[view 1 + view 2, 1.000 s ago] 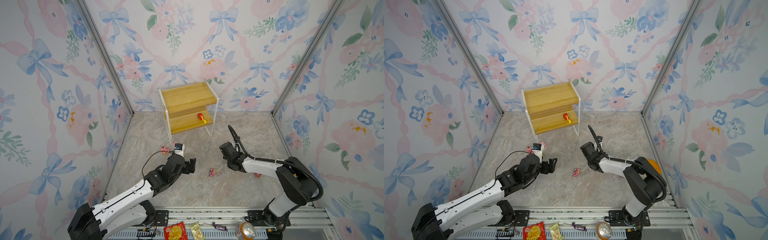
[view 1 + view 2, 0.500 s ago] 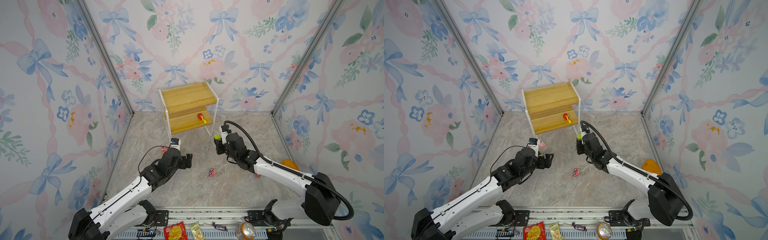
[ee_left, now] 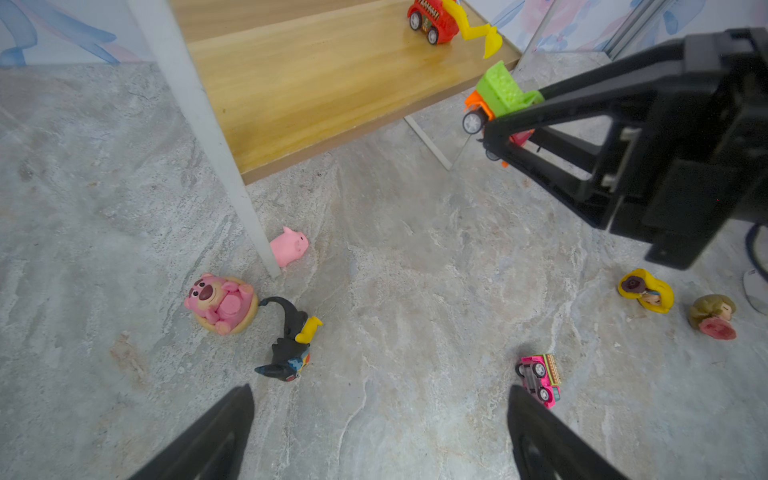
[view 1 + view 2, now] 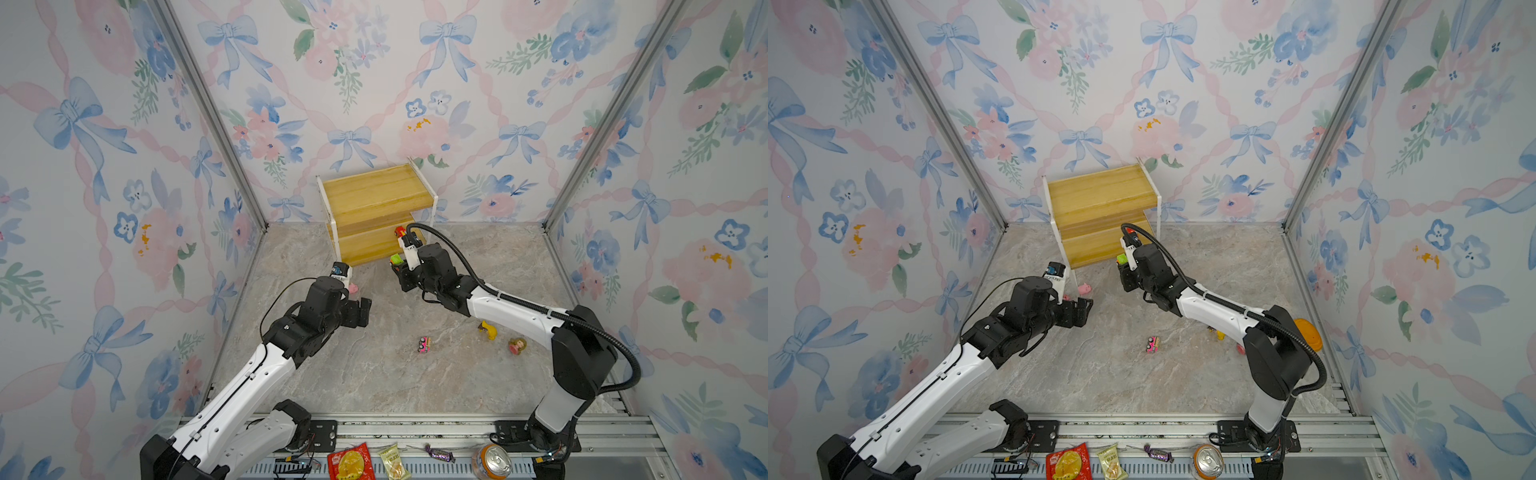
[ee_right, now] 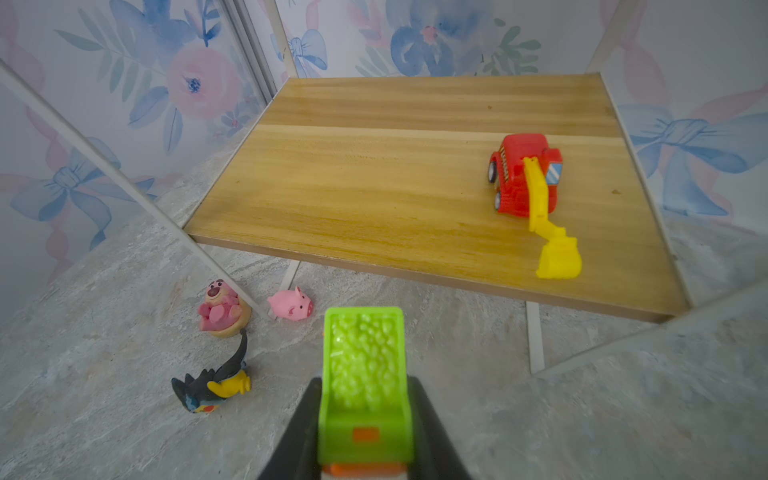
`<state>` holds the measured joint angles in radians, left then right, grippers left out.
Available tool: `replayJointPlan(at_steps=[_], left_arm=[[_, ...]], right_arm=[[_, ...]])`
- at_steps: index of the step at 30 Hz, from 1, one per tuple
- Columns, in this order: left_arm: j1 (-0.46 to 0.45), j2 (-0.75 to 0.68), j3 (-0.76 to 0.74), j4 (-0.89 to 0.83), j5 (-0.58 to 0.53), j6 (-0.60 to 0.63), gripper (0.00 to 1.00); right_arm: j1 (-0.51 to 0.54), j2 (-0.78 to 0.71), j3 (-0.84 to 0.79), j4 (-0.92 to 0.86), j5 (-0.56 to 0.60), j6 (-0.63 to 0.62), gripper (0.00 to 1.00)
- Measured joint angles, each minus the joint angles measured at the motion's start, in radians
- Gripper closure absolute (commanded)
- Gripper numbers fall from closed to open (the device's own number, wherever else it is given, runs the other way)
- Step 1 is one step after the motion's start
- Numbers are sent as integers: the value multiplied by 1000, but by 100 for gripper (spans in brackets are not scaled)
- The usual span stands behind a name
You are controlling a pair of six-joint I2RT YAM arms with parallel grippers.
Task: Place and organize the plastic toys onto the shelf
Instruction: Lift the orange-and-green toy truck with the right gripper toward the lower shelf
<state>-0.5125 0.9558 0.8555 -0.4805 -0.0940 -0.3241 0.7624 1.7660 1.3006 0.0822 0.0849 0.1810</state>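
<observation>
Firmly, right end effector (image 5: 365, 399) grips green-orange car (image 5: 363, 357); left end effector (image 3: 379, 392) spreads wide.

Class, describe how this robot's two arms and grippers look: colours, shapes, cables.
The left arm and right arm have white links with black joint housings. A thin black cable loops above the left; a thick ribbed black hose follows the right. The left gripper and right gripper are black, tapering to points.
</observation>
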Motion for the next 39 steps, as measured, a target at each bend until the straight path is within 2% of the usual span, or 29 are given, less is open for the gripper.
replayJointPlan(at_steps=[10,15,39], left_arm=[[102,-26,-40,76,122,10,4],[120,-25,-51,102,152,10,4],[186,6,-74,172,203,7,4]], right_arm=[[-12,105,100,76,62,17,79],[-18,138,119,132,88,17,79],[-42,317,209,323,180,11,77]])
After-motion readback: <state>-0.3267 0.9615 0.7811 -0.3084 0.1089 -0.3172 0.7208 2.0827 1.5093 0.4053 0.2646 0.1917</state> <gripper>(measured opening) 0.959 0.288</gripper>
